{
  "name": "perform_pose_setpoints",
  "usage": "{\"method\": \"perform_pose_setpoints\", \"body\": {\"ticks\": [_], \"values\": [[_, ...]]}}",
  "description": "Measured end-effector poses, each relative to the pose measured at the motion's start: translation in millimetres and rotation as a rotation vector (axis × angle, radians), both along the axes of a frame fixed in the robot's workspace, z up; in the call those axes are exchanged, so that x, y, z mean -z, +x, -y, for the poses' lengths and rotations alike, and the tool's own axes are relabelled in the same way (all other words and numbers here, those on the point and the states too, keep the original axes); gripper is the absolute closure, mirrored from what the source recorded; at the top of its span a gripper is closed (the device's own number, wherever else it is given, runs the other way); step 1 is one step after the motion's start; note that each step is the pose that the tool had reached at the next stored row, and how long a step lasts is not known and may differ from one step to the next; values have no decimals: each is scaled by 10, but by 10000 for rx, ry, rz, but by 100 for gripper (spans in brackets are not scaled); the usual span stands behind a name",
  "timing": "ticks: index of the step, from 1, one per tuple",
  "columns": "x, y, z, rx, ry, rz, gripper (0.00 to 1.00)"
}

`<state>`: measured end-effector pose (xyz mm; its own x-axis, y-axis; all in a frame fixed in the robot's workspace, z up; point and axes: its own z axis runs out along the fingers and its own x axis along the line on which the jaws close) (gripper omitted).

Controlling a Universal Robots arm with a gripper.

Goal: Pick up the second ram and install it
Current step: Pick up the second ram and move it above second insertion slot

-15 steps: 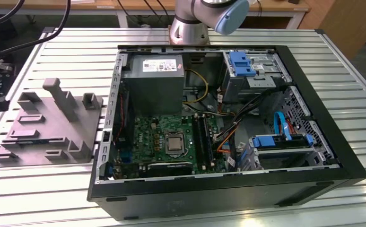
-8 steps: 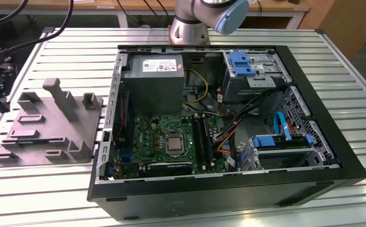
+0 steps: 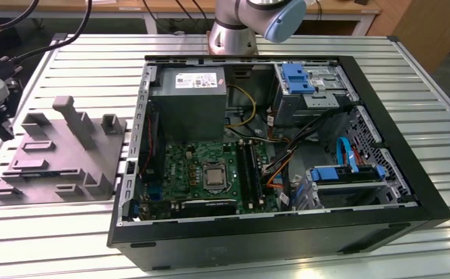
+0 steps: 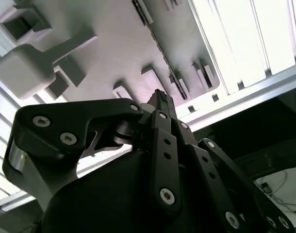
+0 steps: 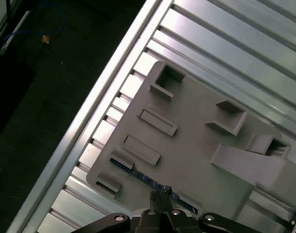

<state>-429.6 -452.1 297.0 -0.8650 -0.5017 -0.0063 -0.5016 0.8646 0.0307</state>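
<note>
In grey fixture [image 5: 196,145] slot: second ram [image 5: 138,175], seated edge-on; tool [image 5: 162,194] seen closed over it. White label [image 3: 194,80] noted on grey box [image 3: 188,102] in computer case [image 3: 287,238].

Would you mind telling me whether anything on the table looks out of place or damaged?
Nothing stands out. The second ram sits straight in its slot on the grey holder, and the open computer case lies flat on the table.
</note>
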Motion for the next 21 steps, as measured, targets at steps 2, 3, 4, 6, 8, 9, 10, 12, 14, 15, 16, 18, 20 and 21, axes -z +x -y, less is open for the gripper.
{"method": "perform_pose_setpoints", "body": {"ticks": [2,3,4,6,8,9,10,12,14,15,16,18,20,21], "values": [[14,0,0,-371,0,1,90],[21,0,0,-550,0,1,90],[27,0,0,-731,0,1,90],[40,0,0,-1090,0,1,90],[53,0,0,-1465,0,0,90],[60,0,0,-1646,1,1,90],[65,0,0,-1825,0,0,90],[79,0,0,-2185,0,1,90],[91,0,0,-2545,0,0,90],[98,0,0,-2724,0,1,90],[105,0,0,-2922,0,1,90],[117,0,0,-3281,0,0,90],[130,0,0,-3640,0,0,90],[137,0,0,-3821,0,1,90]]}}
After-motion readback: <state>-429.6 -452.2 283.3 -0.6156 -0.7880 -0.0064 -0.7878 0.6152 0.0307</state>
